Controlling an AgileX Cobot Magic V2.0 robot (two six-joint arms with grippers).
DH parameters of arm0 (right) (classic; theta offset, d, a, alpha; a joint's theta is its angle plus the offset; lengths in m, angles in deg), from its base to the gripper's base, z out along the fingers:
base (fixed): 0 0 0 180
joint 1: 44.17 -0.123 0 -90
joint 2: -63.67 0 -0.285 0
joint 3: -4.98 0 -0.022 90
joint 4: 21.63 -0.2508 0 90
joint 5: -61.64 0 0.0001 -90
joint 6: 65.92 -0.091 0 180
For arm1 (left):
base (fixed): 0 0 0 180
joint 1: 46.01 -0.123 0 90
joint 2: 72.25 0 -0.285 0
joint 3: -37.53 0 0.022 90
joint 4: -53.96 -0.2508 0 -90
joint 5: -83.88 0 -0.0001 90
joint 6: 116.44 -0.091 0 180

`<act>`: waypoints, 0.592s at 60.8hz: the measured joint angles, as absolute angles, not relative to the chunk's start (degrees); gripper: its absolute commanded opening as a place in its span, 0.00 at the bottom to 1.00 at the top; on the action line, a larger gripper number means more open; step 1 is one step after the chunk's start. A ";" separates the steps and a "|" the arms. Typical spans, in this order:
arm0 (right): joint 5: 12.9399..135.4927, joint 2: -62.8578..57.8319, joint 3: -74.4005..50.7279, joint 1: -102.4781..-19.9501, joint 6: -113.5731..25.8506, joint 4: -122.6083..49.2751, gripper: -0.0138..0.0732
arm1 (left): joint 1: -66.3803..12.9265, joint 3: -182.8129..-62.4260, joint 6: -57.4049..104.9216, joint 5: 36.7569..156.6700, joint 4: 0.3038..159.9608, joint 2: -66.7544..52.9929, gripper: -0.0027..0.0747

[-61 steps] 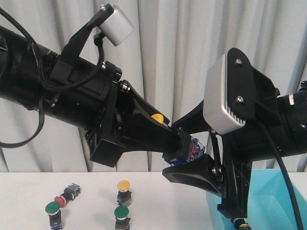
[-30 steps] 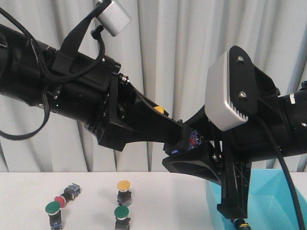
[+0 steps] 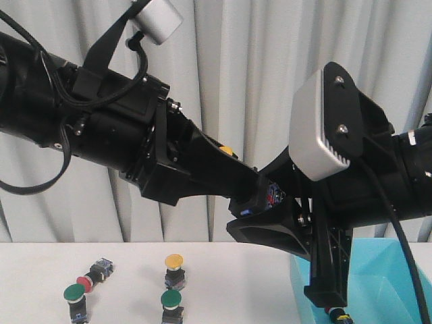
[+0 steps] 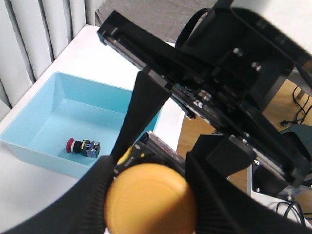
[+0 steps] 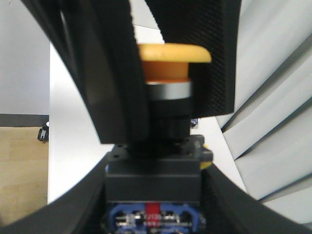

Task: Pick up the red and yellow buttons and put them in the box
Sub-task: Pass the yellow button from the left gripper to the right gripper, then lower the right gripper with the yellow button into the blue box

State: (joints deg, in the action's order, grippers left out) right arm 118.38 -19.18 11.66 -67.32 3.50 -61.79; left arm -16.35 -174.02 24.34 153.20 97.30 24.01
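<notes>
Nearest the camera, on the desk (image 3: 223,270): a green button (image 3: 74,292) and a second green one (image 3: 171,299) in front, with a red button (image 3: 84,281) lying on its side and a yellow button (image 3: 174,261) standing upright just behind them. To the right stands the blue box (image 3: 388,283), one red button (image 4: 73,144) already lying on its floor. Above all this the two arms meet in mid-air over the desk, left of the box. The left claw (image 4: 148,195) is clenched on a yellow button (image 4: 148,200), cap between its fingers; the right claw (image 5: 153,195) is closed on the same button's black and blue body, from the opposite end. Compared with a second ago, the left arm has swung upward and its wrist camera has risen, while the meeting point has barely shifted. Judgement: a hand-over is under way, the button shared by both claws; the left must let go before the right can carry it down into the box. Four buttons of wanted colours accounted for, two yet on the desk.
</notes>
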 measured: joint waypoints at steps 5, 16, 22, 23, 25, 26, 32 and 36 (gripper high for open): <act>118.44 -19.18 11.66 -67.32 3.55 -61.91 0.15 | -16.35 -174.02 24.43 153.20 97.30 24.01 0.72; 118.49 -19.18 11.66 -67.32 3.55 -62.09 0.15 | -16.35 -174.02 24.73 153.13 97.30 24.01 0.81; 118.49 -19.18 11.66 -67.32 3.55 -62.09 0.15 | -16.35 -174.02 24.73 152.28 97.30 24.01 0.80; 118.49 -19.18 11.66 -67.32 3.55 -62.09 0.15 | -16.35 -174.02 24.73 152.09 97.30 24.01 0.80; 118.49 -19.18 11.66 -67.32 3.55 -62.02 0.15 | -16.35 -174.08 24.73 151.82 97.30 24.01 0.80; 118.49 -19.18 11.66 -67.32 3.55 -62.02 0.15 | -16.35 -174.08 24.73 151.64 97.30 24.01 0.79; 118.49 -19.18 11.66 -67.32 3.13 -61.21 0.15 | -16.35 -174.08 24.73 149.14 97.30 23.67 0.78; 118.49 -19.18 11.66 -67.32 2.23 -60.04 0.15 | -16.35 -174.08 24.73 147.23 96.68 23.16 0.77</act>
State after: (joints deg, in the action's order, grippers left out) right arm 118.49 -19.18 11.66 -67.32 2.23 -60.04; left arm -16.35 -174.08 24.73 147.23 96.68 23.16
